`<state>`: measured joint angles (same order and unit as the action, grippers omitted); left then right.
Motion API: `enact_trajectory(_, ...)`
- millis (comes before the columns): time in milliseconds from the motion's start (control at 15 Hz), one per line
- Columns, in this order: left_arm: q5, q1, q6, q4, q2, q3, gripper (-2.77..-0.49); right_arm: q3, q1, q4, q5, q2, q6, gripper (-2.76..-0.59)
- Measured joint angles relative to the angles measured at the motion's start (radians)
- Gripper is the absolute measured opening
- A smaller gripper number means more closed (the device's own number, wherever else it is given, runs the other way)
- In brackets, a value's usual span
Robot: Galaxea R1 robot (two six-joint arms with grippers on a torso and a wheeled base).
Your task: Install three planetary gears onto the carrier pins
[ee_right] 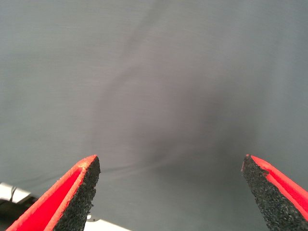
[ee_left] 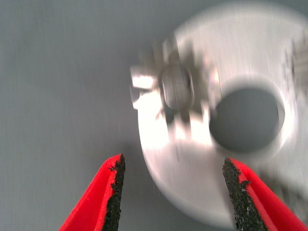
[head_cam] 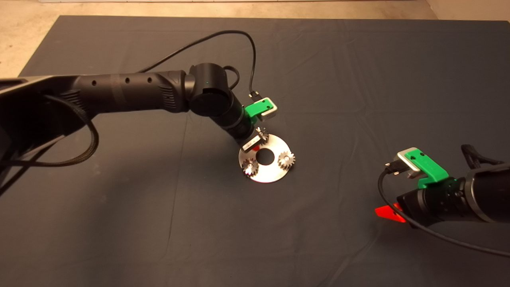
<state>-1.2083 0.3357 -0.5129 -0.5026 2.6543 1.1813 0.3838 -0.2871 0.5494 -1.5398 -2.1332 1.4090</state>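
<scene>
The disc lay near the middle of the mat. Two gears sat on its pins, one at the left, one at the right. The third gear sat on the far pin, just beyond the left gripper, whose fingers were spread and held nothing. The right gripper waited well apart at the lower right, over bare mat, fingers also spread wide.
</scene>
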Motion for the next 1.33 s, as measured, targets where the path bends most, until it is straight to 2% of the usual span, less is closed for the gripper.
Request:
enact_trajectory(67,-0.01,0.0,-0.033,0.0,-0.055,-0.068,-1.92,0.0,-0.013,-0.007,-0.002,-0.057,0.014,-1.16)
enact_trajectory(133,-0.026,0.0,-0.074,0.0,-0.131,-0.149,-1.92,0.0,-0.038,-0.017,-0.002,-0.131,0.047,-1.16)
enact_trajectory(200,-0.051,0.001,-0.121,0.0,-0.214,-0.238,-1.92,0.0,-0.073,-0.027,0.0,-0.22,0.1,-1.16)
enact_trajectory(267,-0.074,0.005,-0.17,-0.001,-0.294,-0.34,-1.92,0.0,-0.115,-0.051,0.009,-0.299,0.172,-1.16)
enact_trajectory(333,-0.094,0.005,-0.23,0.001,-0.368,-0.454,-1.92,0.0,-0.135,-0.061,0.011,-0.328,0.205,-1.16)
enact_trajectory(400,-0.108,0.005,-0.304,0.003,-0.457,-0.572,-1.92,0.0,-0.193,-0.094,0.022,-0.384,0.301,-1.16)
enact_trajectory(467,-0.11,0.007,-0.371,0.01,-0.558,-0.678,-1.92,0.0,-0.208,-0.12,0.015,-0.392,0.346,-1.16)
enact_trajectory(533,-0.12,0.011,-0.429,0.028,-0.658,-0.748,-1.92,0.0,-0.212,-0.146,-0.001,-0.4,0.375,-1.16)
enact_trajectory(600,-0.125,0.017,-0.49,0.046,-0.743,-0.793,-1.92,0.0,-0.214,-0.166,-0.005,-0.433,0.403,-1.16)
enact_trajectory(667,-0.122,0.02,-0.544,0.067,-0.802,-0.821,-1.92,0.0,-0.219,-0.181,-0.002,-0.482,0.429,-1.16)
enact_trajectory(733,-0.118,0.019,-0.582,0.112,-0.84,-0.835,-1.92,0.0,-0.228,-0.195,0.007,-0.531,0.456,-1.16)
enact_trajectory(800,-0.11,0.019,-0.6,0.155,-0.861,-0.841,-1.92,-0.001,-0.235,-0.212,0.023,-0.554,0.478,-1.16)
enact_trajectory(867,-0.097,0.02,-0.602,0.185,-0.861,-0.844,-1.92,-0.002,-0.24,-0.239,0.016,-0.551,0.496,-1.16)
enact_trajectory(1000,-0.072,0.02,-0.604,0.204,-0.803,-0.851,-1.92,-0.006,-0.243,-0.277,0.005,-0.537,0.508,-1.16)
enact_trajectory(1067,-0.061,0.019,-0.605,0.208,-0.772,-0.854,-1.92,-0.009,-0.244,-0.283,0.01,-0.52,0.51,-1.16)
enact_trajectory(1133,-0.055,0.019,-0.605,0.211,-0.766,-0.855,-1.92,-0.01,-0.245,-0.286,0.02,-0.482,0.51,-1.16)
enact_trajectory(1200,-0.056,0.019,-0.606,0.211,-0.783,-0.855,-1.92,-0.01,-0.245,-0.287,0.019,-0.408,0.507,-1.16)
enact_trajectory(1333,-0.061,0.019,-0.606,0.213,-0.813,-0.855,-1.92,-0.01,-0.246,-0.296,-0.003,-0.248,0.471,-1.16)
